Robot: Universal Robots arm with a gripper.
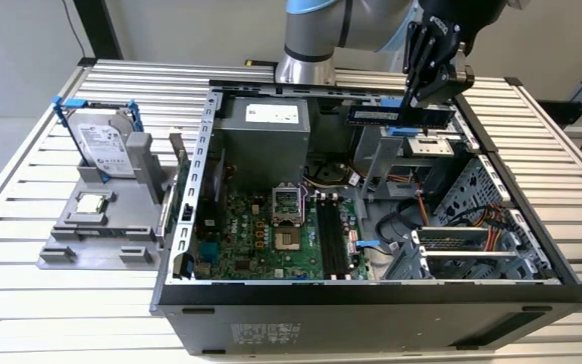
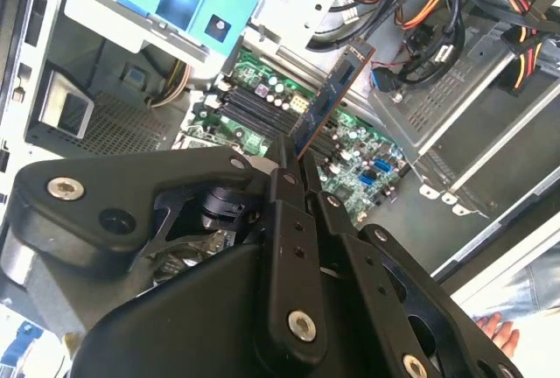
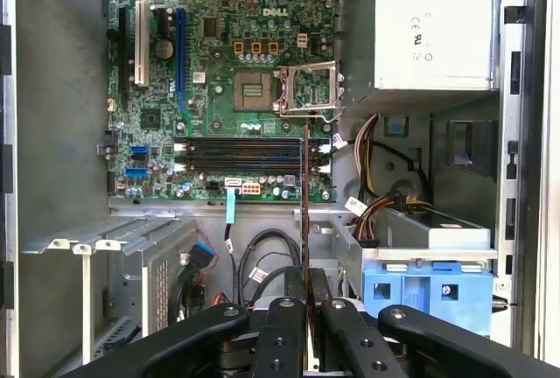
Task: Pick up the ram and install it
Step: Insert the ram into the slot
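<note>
1. Black-fingered, the gripper is clamped on the ram. It holds the stick roughly level in the air above the open computer case, near the case's far wall in the exterior view.
2. In both wrist views the ram juts out from between the closed fingers; in the first wrist view it appears edge-on.
3. Beneath it lies the green motherboard. The ram is not seated in the long black memory slots and hangs apart from them.
4. Outside the case, at the exterior view's left, a hard drive in a blue frame stands upright on a grey holder on the slatted metal table.
</note>
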